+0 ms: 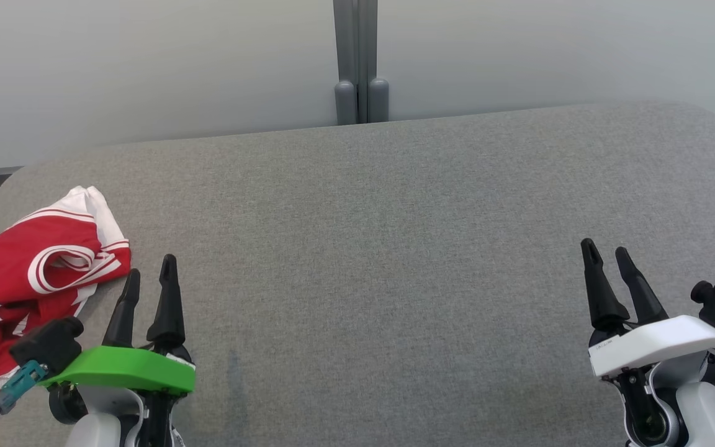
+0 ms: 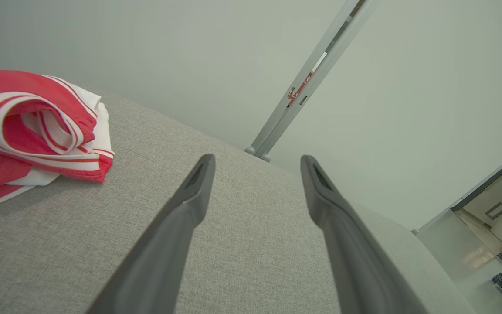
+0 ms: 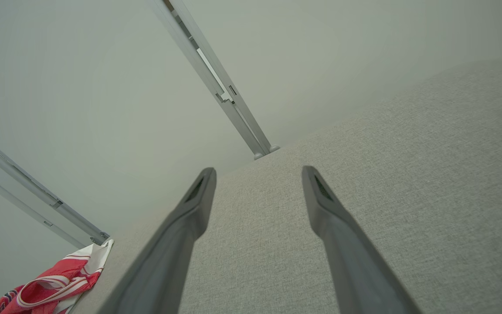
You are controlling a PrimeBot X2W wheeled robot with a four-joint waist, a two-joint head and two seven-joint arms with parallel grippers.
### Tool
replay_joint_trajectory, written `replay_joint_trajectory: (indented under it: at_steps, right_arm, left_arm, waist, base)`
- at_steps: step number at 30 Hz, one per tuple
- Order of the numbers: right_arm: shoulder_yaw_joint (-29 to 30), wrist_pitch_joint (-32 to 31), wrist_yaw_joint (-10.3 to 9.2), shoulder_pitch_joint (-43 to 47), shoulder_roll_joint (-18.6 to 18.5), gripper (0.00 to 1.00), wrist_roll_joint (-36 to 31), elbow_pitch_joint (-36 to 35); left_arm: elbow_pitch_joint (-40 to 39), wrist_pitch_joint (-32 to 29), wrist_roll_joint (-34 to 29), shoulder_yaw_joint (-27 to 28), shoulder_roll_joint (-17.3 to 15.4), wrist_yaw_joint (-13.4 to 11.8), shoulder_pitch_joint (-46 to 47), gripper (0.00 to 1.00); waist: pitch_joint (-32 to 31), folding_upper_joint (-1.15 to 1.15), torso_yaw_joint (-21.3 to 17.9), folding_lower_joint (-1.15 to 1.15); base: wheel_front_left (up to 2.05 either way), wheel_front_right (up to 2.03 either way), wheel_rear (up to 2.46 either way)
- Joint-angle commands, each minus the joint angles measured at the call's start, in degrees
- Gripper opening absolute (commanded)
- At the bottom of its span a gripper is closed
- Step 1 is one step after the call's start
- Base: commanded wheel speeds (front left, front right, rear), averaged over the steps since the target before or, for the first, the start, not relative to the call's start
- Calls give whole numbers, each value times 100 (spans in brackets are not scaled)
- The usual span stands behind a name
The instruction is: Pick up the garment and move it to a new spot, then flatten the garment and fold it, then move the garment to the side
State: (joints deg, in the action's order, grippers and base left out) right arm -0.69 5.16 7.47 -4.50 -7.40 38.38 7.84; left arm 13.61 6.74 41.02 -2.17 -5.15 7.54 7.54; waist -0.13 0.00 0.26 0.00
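Observation:
The garment [image 1: 28,279] is a red jersey with white trim, bunched in a loose heap at the left edge of the grey fabric surface [image 1: 370,248]. It also shows at the upper left of the left wrist view as the garment [image 2: 33,131], and at the lower left of the right wrist view as the garment [image 3: 55,288]. My left gripper [image 1: 149,273] hovers open just right of the heap, with nothing between its fingers. Far off at the lower right, my right gripper [image 1: 606,251] is open and holds nothing. Both wrist views show bare cloth surface between the spread fingers.
A pale wall runs behind the surface, with a grey vertical post [image 1: 360,62] at the middle of the far edge. The surface's far corners are rounded. Its wide middle stretch lies between the two grippers.

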Motion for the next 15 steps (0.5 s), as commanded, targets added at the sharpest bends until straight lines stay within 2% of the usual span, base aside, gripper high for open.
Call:
replay_joint_trajectory:
  at_steps: [1,15]
  right_arm:
    - [-15,53,2,-68,-49,100,-174,-82]
    - [-123,182,2,15,-26,100,-967,-114]
  left_arm:
    - [-24,60,-200,-23,-69,-5,157,100]
    - [65,275,-1079,-45,-89,-14,109,100]
  waist:
    - [-1,0,1,0]
    - [-5,0,-13,0]
  base:
    - [0,0,0]
    - [0,0,0]
